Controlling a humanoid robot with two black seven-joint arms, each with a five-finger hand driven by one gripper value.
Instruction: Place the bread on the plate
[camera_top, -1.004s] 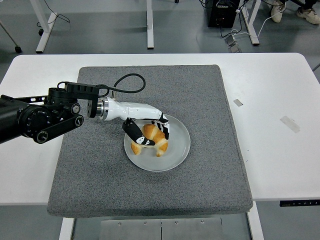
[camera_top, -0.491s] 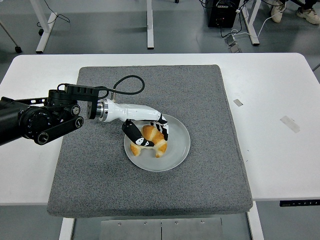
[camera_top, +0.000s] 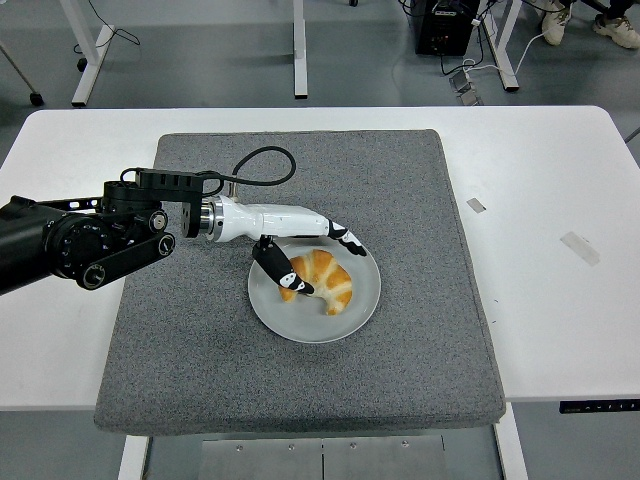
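Note:
A golden croissant (camera_top: 322, 281) lies on the grey round plate (camera_top: 364, 300), near its middle. My left hand (camera_top: 318, 256) reaches in from the left, low over the plate's upper-left part. Its fingers are spread apart: the thumb (camera_top: 283, 268) rests against the croissant's left end, and the other fingers (camera_top: 343, 238) stretch past its far side. The hand holds nothing. My right arm is out of sight.
The plate sits on a large dark grey mat (camera_top: 300, 270) that covers the middle of the white table (camera_top: 560, 200). Two bits of tape (camera_top: 580, 247) lie on the table at the right. Table legs and a person's shoes show at the top.
The fingers that were curled around the croissant have spread. The croissant now lies free on the plate, shifted slightly right.

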